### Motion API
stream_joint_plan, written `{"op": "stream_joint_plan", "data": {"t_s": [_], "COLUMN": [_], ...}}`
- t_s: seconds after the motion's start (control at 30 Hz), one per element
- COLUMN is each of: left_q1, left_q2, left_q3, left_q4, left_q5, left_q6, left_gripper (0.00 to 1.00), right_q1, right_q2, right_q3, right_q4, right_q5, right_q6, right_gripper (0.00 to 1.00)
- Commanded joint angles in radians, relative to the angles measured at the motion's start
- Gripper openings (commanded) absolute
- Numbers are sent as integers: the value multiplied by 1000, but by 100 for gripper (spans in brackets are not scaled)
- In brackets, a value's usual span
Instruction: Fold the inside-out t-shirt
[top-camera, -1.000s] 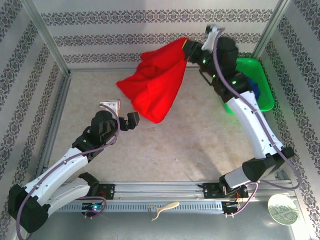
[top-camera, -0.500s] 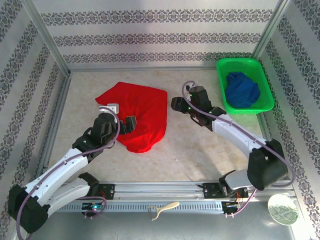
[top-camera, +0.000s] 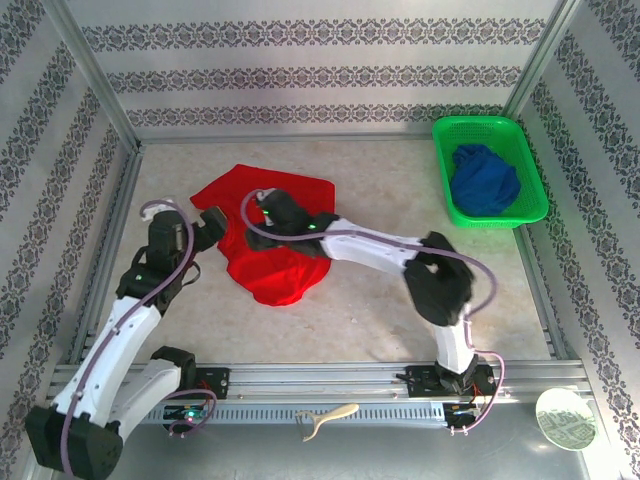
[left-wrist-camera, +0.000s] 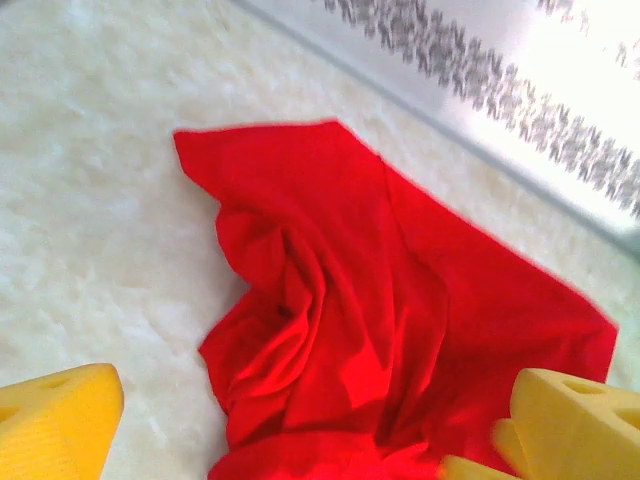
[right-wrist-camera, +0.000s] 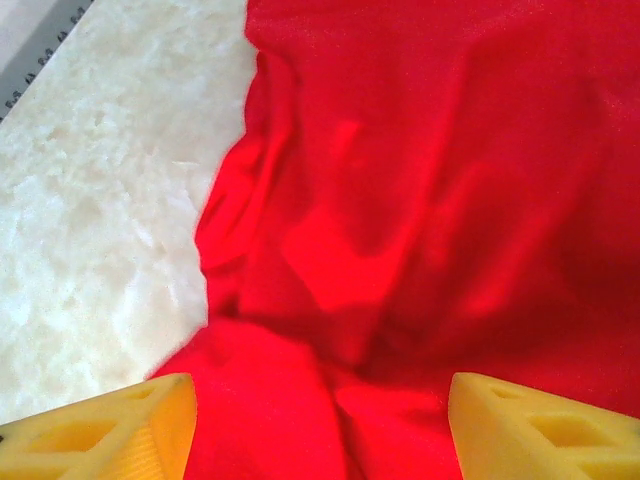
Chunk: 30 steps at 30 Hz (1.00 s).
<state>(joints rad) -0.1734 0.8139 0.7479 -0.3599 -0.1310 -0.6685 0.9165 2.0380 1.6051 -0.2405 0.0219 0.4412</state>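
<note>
T-shirt (top-camera: 282, 272) lies rumpled, plain red up, left-centre on tabletop (top-camera: 350, 320). We see left tool (top-camera: 207, 226) wide beside its edge and right tool (top-camera: 268, 208) wide over it, both empty, likely ready to spread it.

One bright red crumpled cloth t-shirt (top-camera: 280, 275) counted; one green plastic basket (top-camera: 475, 120); one dark blue cloth garment (top-camera: 483, 180); one cream plastic hook (top-camera: 328, 415).

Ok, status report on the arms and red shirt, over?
Left gripper open, right gripper open, both empty. Shirt rumpled on table, unfolded. Basket far right, not in way.
</note>
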Motion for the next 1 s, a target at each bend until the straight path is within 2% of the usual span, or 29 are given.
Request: {"op": "stream_joint_plan", "data": {"t_s": [0.0, 0.13, 0.2, 0.23, 0.3, 0.33, 0.37, 0.5, 0.67, 0.8, 0.97], "left_q1": [46, 75, 78, 78, 80, 80, 81, 82, 82, 82, 81], "left_q2": [-48, -28, -10, -5, -1, 1, 3, 3, 4, 33, 73], "left_q3": [-20, -33, -36, -38, -38, -35, -33, -27, -25, -19, -12], "left_q4": [-45, -48, -48, -44, -46, -49, -51, -61, -80, -83, -70], "left_q5": [39, 121, 148, 155, 156, 155, 163, 199, 244, 298, 368], "left_q6": [-52, -67, -62, -58, -52, -53, -46, -8, 47, 95, 133], "left_gripper": [99, 99, 99, 99, 99, 99, 99, 99, 99, 99, 99], "right_q1": [20, 22, 7, -3, -31, -43, -56, -105, -175, -275, -463], "right_q2": [153, 283, 301, 303, 289, 275, 255, 101, -186, -444, -707], "right_q3": [203, 333, 344, 344, 337, 329, 321, 263, 106, -124, -418], "right_q4": [-148, -222, -220, -221, -216, -208, -201, -189, -161, -71, -24], "right_q5": [40, 96, 98, 83, 32, 8, -16, -84, -141, -159, -76], "right_q6": [-9, 26, 34, 37, 41, 38, 30, -8, -14, 47, 109], "right_gripper": [68, 65, 58, 49, 17, 6, 0, 0, 0, 0, 0]}}
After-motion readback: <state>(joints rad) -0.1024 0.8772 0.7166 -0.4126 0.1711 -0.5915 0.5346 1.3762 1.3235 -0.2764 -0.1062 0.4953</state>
